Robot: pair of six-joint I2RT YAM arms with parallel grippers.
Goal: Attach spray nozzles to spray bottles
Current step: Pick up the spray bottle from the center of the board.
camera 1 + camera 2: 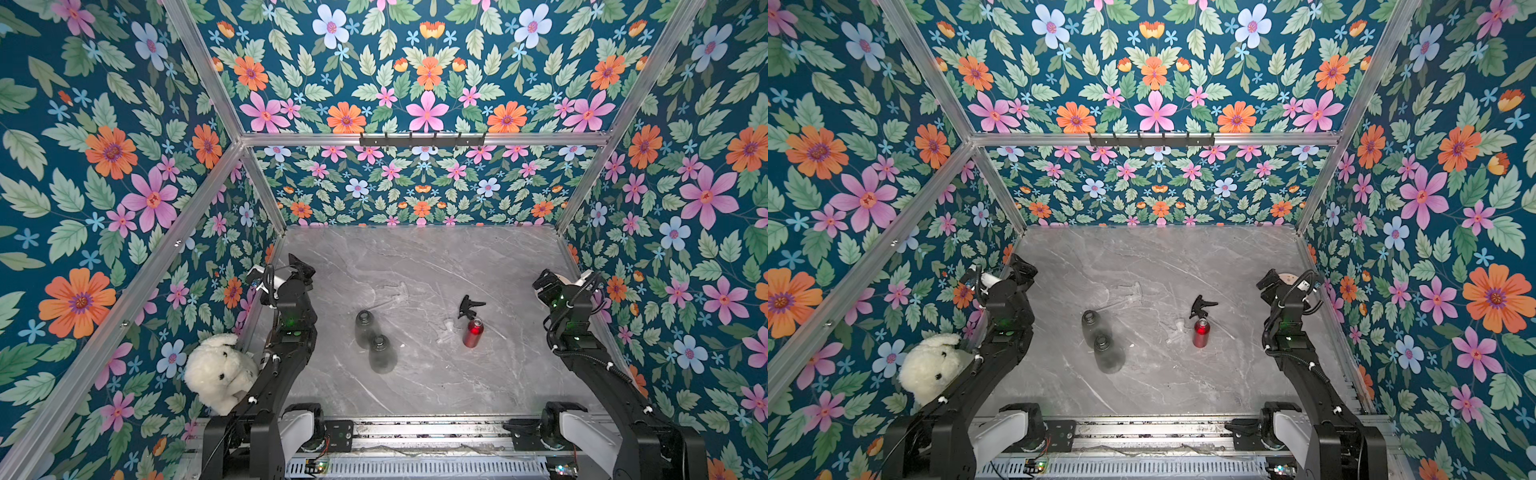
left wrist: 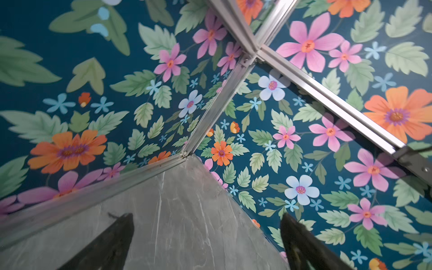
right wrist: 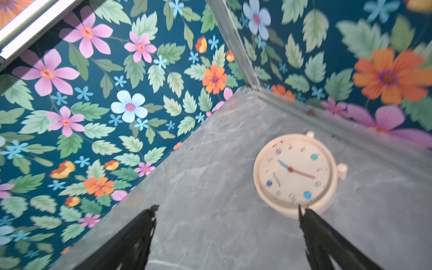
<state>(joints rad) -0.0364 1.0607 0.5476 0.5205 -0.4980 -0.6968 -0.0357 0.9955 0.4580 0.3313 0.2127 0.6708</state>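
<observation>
Holding the left gripper [image 2: 207, 216] spread wide on nothing, far to the left of the red bottle [image 1: 473, 332], aimed at a bare corner. Holding the right gripper [image 3: 228, 208] equally splayed and empty, well off to the right of that bottle, just short of a cream clock [image 3: 294, 173] lying face up. Judging the task as barely starting: seeing all three bottles uncapped and every nozzle loose. Finding the black nozzle [image 1: 469, 306] lying just behind the red bottle; spotting a clear nozzle [image 1: 449, 326] just to its left, and perhaps a second clear nozzle [image 1: 395, 291] farther left and behind, too faint against the veined stone for certainty. Noting the two grey bottles [image 1: 365, 328] upright, close together, well left of the red bottle. Calling next for reaching in, pinching one trigger head by its body, and feeding the thin dip tube down a narrow neck while steadying that bottle with the other arm. Reading the red bottle as slim glossy metal, the grey pair as smoky pear-shaped plastic, the tabletop [image 1: 415, 257] as smooth marble-look stone offering little grip.
</observation>
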